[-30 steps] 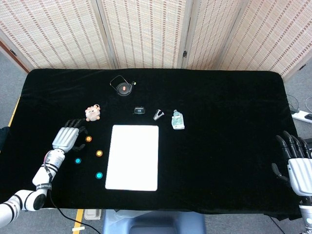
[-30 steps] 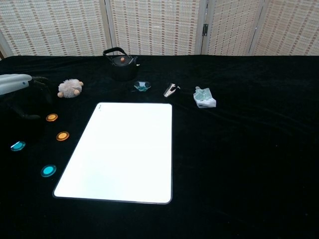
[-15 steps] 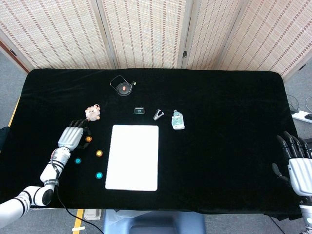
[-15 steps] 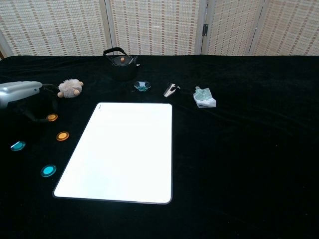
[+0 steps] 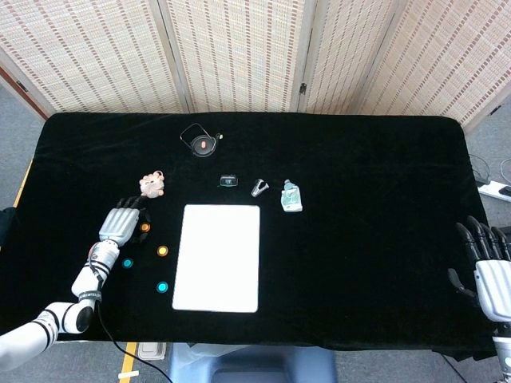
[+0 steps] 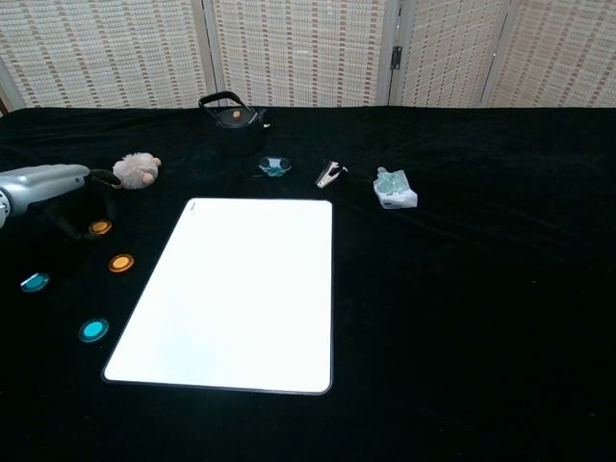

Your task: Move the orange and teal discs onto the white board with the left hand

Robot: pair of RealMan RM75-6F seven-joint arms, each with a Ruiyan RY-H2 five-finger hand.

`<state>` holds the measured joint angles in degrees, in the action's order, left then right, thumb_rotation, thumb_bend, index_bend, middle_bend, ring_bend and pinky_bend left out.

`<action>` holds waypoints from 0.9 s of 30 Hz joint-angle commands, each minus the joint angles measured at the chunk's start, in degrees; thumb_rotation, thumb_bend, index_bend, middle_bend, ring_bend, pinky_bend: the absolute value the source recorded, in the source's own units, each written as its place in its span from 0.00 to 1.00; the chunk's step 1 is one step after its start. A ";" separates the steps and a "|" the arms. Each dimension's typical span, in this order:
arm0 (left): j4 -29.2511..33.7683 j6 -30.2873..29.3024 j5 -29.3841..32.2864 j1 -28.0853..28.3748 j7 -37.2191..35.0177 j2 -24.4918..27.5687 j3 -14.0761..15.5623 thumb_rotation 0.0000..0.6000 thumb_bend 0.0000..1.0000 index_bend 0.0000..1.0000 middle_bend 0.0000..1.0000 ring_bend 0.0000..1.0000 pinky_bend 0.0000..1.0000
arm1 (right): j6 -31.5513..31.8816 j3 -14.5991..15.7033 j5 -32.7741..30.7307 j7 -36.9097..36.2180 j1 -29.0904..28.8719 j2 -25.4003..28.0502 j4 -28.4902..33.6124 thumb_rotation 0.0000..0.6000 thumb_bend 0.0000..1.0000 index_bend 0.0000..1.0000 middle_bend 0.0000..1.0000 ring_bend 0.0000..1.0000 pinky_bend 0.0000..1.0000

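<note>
Two orange discs (image 5: 144, 227) (image 5: 163, 251) and two teal discs (image 5: 127, 262) (image 5: 162, 287) lie on the black cloth left of the white board (image 5: 217, 257). In the chest view the orange discs (image 6: 100, 227) (image 6: 120, 262) and teal discs (image 6: 35, 282) (image 6: 93, 330) sit left of the board (image 6: 236, 294). My left hand (image 5: 121, 225) hovers just left of the far orange disc with its fingers apart and nothing in it; its dark fingers (image 6: 82, 207) hang close above that disc. My right hand (image 5: 489, 267) stays at the table's right edge, fingers extended and holding nothing.
Behind the board lie a plush toy (image 5: 151, 185), a black kettle (image 5: 203, 144), a small teal-topped item (image 5: 229, 181), a metal clip (image 5: 259, 187) and a pale packet (image 5: 291, 197). The plush toy sits just beyond my left hand's fingertips.
My left hand has slid to the right, closer to the far orange disc. The discs and the board lie where they were. My right hand has barely moved.
</note>
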<state>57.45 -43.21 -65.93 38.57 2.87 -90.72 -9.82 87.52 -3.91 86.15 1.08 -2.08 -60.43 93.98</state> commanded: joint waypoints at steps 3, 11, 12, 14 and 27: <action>-0.32 -0.32 -0.06 -0.05 -0.13 -0.29 0.16 1.00 0.41 0.46 0.09 0.00 0.00 | -0.14 -0.03 -0.11 -0.12 -0.02 -0.03 -0.08 1.00 0.42 0.00 0.00 0.00 0.00; -1.80 -0.75 -0.06 -0.14 -0.62 -1.15 0.21 1.00 0.42 0.50 0.09 0.00 0.00 | -0.16 -0.05 -0.14 -0.22 0.01 0.01 -0.05 1.00 0.42 0.00 0.00 0.00 0.00; -2.05 -0.98 -0.13 -0.20 -0.72 -1.31 0.21 1.00 0.43 0.51 0.09 0.00 0.00 | -0.13 -0.04 -0.13 -0.25 0.03 0.02 -0.04 1.00 0.42 0.00 0.00 0.00 0.00; -2.23 -1.48 -0.36 -0.34 -1.04 -1.46 0.19 1.00 0.44 0.52 0.09 0.00 0.00 | -0.05 -0.03 -0.08 -0.26 0.08 0.04 -0.02 1.00 0.42 0.00 0.00 0.00 0.00; 8.43 -7.50 -5.37 -0.02 0.00 2.75 -0.03 1.00 0.46 0.54 0.09 0.00 0.00 | 0.77 0.11 0.52 -0.28 0.50 0.25 0.20 1.00 0.42 0.00 0.00 0.00 0.00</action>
<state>63.03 -49.87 -70.28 38.02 2.12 -89.19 -9.60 88.29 -3.81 86.67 0.80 -1.58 -60.19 94.19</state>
